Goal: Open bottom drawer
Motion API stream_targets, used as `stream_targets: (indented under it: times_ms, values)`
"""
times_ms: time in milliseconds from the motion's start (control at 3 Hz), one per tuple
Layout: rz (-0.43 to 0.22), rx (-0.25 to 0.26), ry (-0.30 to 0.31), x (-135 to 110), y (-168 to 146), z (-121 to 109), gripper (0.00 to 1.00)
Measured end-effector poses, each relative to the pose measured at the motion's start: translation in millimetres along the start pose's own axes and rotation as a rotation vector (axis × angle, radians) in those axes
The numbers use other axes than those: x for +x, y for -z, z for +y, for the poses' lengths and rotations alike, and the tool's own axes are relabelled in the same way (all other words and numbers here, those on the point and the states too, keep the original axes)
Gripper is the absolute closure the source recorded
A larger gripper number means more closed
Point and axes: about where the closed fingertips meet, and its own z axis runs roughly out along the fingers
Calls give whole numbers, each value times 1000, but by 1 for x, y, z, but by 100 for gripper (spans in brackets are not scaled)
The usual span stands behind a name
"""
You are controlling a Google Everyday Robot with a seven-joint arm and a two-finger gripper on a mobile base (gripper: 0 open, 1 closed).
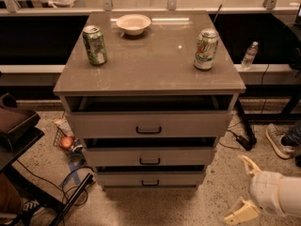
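Observation:
The bottom drawer (150, 179) is the lowest, shallowest pale grey-beige front of the cabinet, with a small black bar handle (150, 183). It sits slightly out, like the two drawers above it, with a dark gap over its front. My gripper (243, 189) is at the lower right, low by the floor and well to the right of the drawer. Its two cream fingers are spread apart, one finger (249, 165) pointing up-left and the other (241, 213) down-left. It holds nothing.
The cabinet top (150, 60) carries two green cans (94, 44) (206, 49) and a white bowl (133, 23). A water bottle (249, 55) stands on the shelf behind. A person's shoe (278, 141) is at right. Cables and a dark stand (70, 197) lie on the floor at left.

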Motion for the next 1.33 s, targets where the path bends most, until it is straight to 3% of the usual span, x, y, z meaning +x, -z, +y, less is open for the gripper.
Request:
stream_targets:
  times_ms: [333, 667, 1000, 1333]
  values:
    - [-5, 119, 19, 30, 11, -14, 0]
    - [2, 110, 23, 26, 13, -14, 0]
    - [2, 100, 18, 34, -13, -12, 0]
    - [-28, 84, 27, 53, -77, -4, 0]
